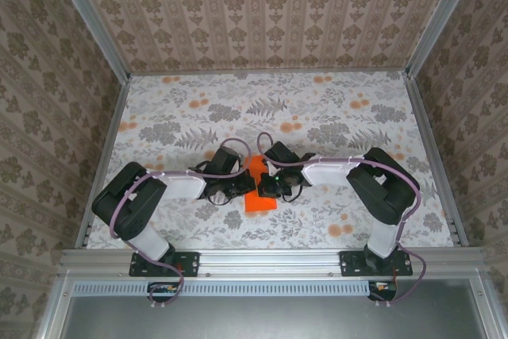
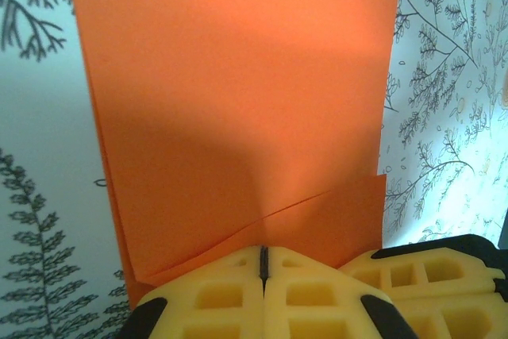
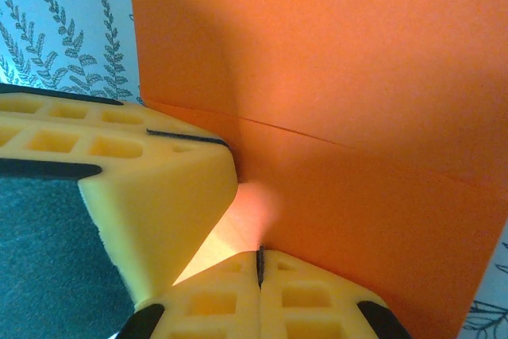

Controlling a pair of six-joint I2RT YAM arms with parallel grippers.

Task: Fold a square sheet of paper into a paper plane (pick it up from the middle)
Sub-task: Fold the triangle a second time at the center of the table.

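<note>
Jaws of the left gripper [image 2: 262, 266] and the right gripper [image 3: 259, 266] are pressed together, tips bearing on the orange sheet of paper [image 2: 238, 101] at the middle of the table [image 1: 341, 117]. It lies flat, layered, with one slanted crease. Progress is judged early: nose and wing folds remain.

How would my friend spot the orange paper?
Start at the flowery table. At its near middle, the left arm and right arm meet over the folded orange paper. It is plain bright orange with straight edges, unlike the pale printed flowers.
</note>
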